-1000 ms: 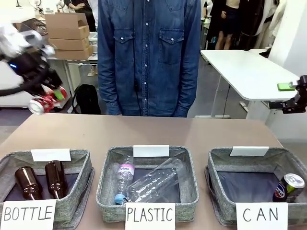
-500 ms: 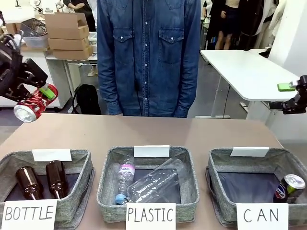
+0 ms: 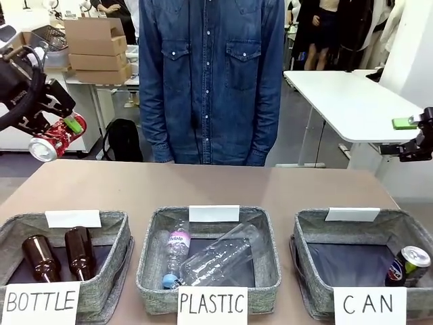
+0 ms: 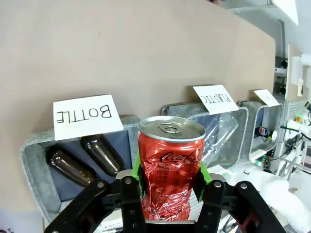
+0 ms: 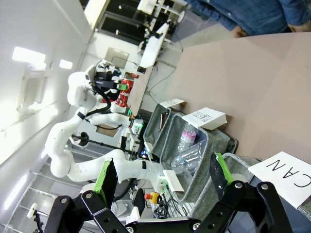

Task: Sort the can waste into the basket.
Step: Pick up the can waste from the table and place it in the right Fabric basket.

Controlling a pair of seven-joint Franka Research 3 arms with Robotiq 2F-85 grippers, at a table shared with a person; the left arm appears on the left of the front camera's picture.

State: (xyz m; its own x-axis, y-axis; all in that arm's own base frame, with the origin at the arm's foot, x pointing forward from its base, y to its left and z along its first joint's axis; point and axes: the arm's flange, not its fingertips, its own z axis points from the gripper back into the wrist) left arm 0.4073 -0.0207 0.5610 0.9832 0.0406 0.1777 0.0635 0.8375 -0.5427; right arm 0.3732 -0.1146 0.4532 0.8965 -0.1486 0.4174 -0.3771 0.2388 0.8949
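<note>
Wide-apart jaws above the CAN basket [image 5: 228,170], red can [image 5: 123,97] in the far left gripper [image 5: 119,87].

Two brown bottles [image 3: 59,254] in BOTTLE basket [image 3: 13,230] — clear plastic bottles [image 3: 210,261] in PLASTIC basket [image 3: 152,250].

— How is the left gripper [image 3: 55,128] posed?
— It is held high at the far left, above the table's far edge, tilted, with its green pads [image 4: 137,167] clamped on the red can [image 4: 170,165].
— And the right gripper [image 3: 413,135]?
— It is kept raised at the far right edge, its fingers [image 5: 219,177] spread wide with nothing between them.
</note>
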